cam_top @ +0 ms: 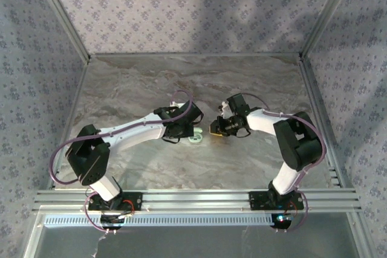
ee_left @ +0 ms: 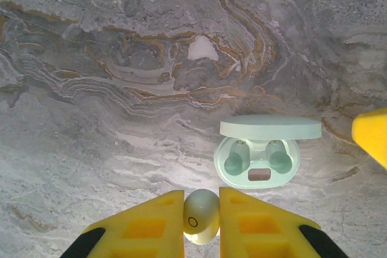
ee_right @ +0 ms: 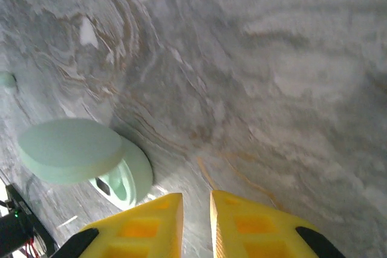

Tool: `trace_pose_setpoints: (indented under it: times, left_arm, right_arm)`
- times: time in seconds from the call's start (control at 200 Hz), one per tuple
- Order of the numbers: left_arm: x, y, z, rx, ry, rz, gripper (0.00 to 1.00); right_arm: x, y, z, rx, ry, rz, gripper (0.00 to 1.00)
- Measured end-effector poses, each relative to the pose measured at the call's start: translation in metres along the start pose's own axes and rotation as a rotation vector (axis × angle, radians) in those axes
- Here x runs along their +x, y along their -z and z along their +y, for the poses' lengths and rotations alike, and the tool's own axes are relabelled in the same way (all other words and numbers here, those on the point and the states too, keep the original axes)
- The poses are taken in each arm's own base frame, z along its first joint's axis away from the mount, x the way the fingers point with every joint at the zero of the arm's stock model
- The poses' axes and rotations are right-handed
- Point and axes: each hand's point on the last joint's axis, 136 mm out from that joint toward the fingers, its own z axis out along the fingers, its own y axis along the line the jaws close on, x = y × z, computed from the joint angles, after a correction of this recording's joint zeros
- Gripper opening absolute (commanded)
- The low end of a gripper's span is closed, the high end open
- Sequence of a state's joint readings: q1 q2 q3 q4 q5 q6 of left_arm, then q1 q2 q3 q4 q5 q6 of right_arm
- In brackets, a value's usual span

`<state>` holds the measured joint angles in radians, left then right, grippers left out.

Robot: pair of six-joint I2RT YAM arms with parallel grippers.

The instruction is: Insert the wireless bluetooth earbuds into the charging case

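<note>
The left arm (cam_top: 130, 128) reaches from the near left corner of the marble table (cam_top: 254, 83) toward its middle. The left gripper (ee_left: 201, 200) sits raised over the table. Its yellow jaws pinch one of the wireless bluetooth earbuds (ee_left: 201, 222), a small pale rounded piece with a ring mark on its face. It is held between the inner faces of the jaws, well above the marble.

Just beyond and a little right of that earbud lies the charging case (ee_left: 257, 185), pale mint, near the middle of the table and slightly toward the near edge. Its lid (ee_left: 270, 128) stands open on the far side. The two wells inside are bare, with a small dark patch between them. From above, the case (cam_top: 196, 139) shows just beside the left gripper's tip.

Right of the case, the right gripper (ee_right: 196, 200) hangs low and points toward it; one of its fingers (ee_left: 372, 137) shows at the edge of the left wrist view. Its jaws stand a narrow slit apart and grip nothing. The case's lid (ee_right: 69, 149) lies ahead and left of them. A small pale rounded thing (ee_right: 6, 80) sits further off, too cut off to identify. The right arm (cam_top: 290, 143) bends back to the near right corner.
</note>
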<state>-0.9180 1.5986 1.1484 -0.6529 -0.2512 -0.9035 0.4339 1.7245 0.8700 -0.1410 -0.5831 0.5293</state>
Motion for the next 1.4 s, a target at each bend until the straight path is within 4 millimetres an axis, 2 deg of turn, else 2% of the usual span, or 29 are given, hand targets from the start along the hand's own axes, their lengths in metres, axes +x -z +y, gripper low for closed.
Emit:
trace_pose_setpoints:
  times: [0.265, 0.595, 1.074, 1.399]
  left_arm:
    - [-0.001, 0.002, 0.01, -0.004, 0.016, -0.006, 0.18]
    - [0.003, -0.001, 0.015, -0.016, 0.015, 0.003, 0.18]
    - [0.001, 0.002, 0.015, 0.001, 0.022, -0.011, 0.18]
    - [0.003, 0.0, 0.016, -0.003, 0.021, -0.008, 0.18]
  right_arm:
    - [0.006, -0.011, 0.011, -0.069, -0.046, 0.025, 0.07]
    - [0.021, -0.021, 0.014, -0.099, -0.096, 0.053, 0.05]
    - [0.033, -0.028, 0.019, -0.139, -0.137, 0.06, 0.05]
    - [0.042, -0.034, 0.03, -0.16, -0.136, 0.072, 0.05]
